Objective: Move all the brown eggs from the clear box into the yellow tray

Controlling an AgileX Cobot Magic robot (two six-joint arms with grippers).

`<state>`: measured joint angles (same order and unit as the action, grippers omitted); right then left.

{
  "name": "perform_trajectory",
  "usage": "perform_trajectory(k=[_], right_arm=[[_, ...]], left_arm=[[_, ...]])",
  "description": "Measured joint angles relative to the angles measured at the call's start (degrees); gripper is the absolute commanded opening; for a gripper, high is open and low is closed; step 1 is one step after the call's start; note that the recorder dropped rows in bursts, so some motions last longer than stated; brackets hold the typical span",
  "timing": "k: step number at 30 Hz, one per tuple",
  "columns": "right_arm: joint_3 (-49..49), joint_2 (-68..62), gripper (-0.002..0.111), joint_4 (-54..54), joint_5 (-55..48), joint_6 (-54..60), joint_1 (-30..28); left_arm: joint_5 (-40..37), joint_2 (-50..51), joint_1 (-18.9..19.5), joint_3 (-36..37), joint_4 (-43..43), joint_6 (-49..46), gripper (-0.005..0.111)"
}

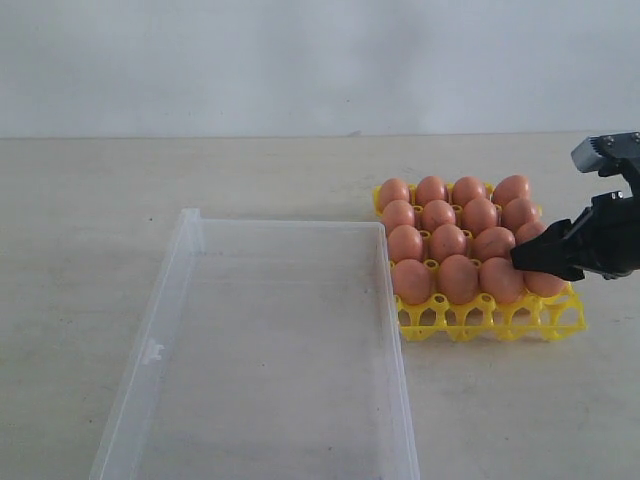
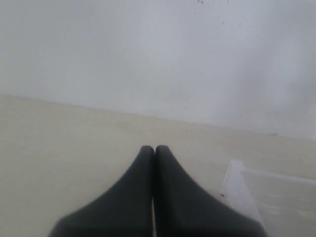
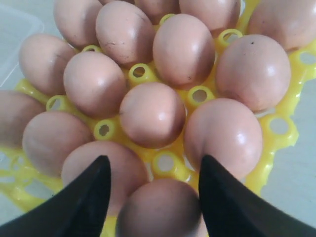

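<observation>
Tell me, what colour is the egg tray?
The egg tray is bright yellow, clearest in the right wrist view.

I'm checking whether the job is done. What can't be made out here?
- Exterior view: the right gripper hides the right-hand eggs of the yellow tray, so no full count.
- Exterior view: the clear box runs past the bottom edge.
- Right wrist view: the egg between the fingers is cut off below; its cup is hidden.
</observation>
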<state>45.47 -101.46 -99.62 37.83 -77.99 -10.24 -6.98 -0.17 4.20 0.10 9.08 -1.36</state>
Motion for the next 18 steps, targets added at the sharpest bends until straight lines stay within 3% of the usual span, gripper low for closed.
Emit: perform_trajectory(k=[14, 16, 18], right_arm=[[0.7, 5.7, 0.051, 0.6, -1.5, -0.3, 0.0], [0.8, 6.2, 0.034, 2.4, 0.4, -1.9, 0.0], [1.4, 7.6, -0.001, 4.6, 3.9, -5.3, 0.0]], left_arm=[[0.6, 0.0, 0.0, 0.0, 0.0, 0.2, -0.004], [-0.9, 0.0, 0.0, 0.0, 0.0, 0.2, -0.004], [-1.8, 0.0, 0.0, 0.0, -0.1, 0.2, -0.004]])
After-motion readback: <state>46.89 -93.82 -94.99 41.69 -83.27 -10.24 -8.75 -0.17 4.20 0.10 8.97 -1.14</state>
